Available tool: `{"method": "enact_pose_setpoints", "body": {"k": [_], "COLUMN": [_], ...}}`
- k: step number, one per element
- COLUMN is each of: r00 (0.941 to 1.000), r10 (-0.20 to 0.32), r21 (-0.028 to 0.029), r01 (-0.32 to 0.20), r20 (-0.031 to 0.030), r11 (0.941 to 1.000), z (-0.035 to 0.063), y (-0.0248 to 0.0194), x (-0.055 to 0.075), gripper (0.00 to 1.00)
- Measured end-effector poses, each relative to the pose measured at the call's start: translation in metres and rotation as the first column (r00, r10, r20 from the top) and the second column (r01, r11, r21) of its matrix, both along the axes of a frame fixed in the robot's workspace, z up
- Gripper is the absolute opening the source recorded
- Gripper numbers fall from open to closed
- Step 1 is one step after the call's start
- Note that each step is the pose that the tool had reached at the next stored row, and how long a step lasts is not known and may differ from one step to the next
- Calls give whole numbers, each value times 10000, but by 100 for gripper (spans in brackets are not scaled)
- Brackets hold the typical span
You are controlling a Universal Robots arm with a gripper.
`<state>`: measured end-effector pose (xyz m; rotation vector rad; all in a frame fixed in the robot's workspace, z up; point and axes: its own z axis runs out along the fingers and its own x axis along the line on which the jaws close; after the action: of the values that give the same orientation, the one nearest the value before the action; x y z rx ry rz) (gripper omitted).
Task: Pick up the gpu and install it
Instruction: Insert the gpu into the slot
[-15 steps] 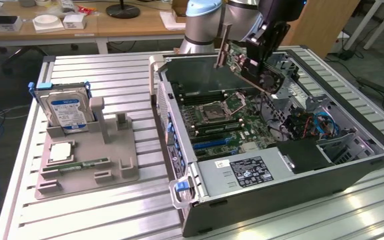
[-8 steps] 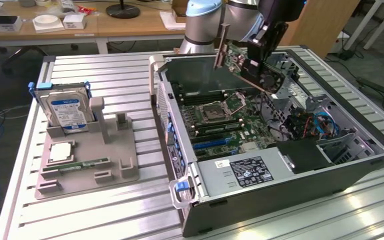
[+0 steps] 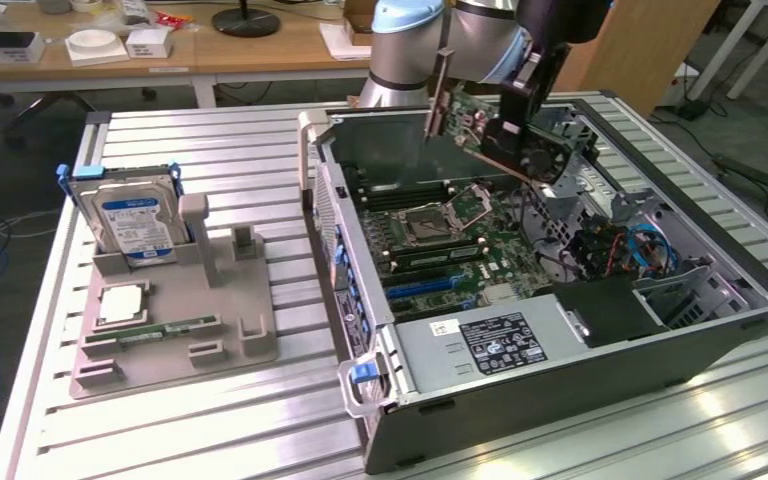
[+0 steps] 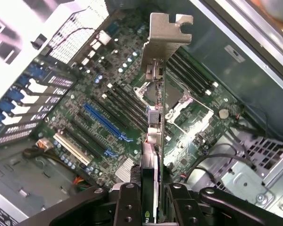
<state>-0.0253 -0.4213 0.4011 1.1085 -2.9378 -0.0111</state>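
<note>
One arm reaches in from the far side of the table (image 3: 224,150), and its single claw (image 3: 528,88) is closed on the one gpu (image 3: 498,130), gripping the card by its edge. The gpu hangs in the air, tilted, above the far end of the one open computer case (image 3: 598,370), clear of the motherboard (image 3: 464,250) below it.

In the wrist view the two fingers (image 4: 127,205) of the claw (image 4: 151,200) sit either side of the gpu (image 4: 153,141), pressed to its faces. The card is seen edge-on, its pale metal bracket (image 4: 162,42) at the end away from the claw. Beneath it lies the motherboard (image 4: 104,108) with one long blue slot (image 4: 106,122).

On the exterior view's left, one grey holder (image 3: 244,310) rests on the table beside the case. It carries one hard drive (image 3: 137,220) standing upright, one square silver chip (image 3: 124,300) lying flat, and one green memory stick (image 3: 157,328) lying flat near the chip.
</note>
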Motion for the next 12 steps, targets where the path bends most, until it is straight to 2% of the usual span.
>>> {"method": "enact_pose_setpoints", "body": {"k": [3,6,9,12], "r00": [9987,9948,9884,9789], "r10": [511,1014,1516,2043], "r21": [0,1,0,1], "r01": [-511,-1014,-1516,-2043], "r20": [1,0,0,0], "r11": [9987,9948,9884,9789], "z": [-1,-2,-2,-3], "y": [0,0,0,0], "x": [0,0,0,0], "gripper": [27,27,27,27]}}
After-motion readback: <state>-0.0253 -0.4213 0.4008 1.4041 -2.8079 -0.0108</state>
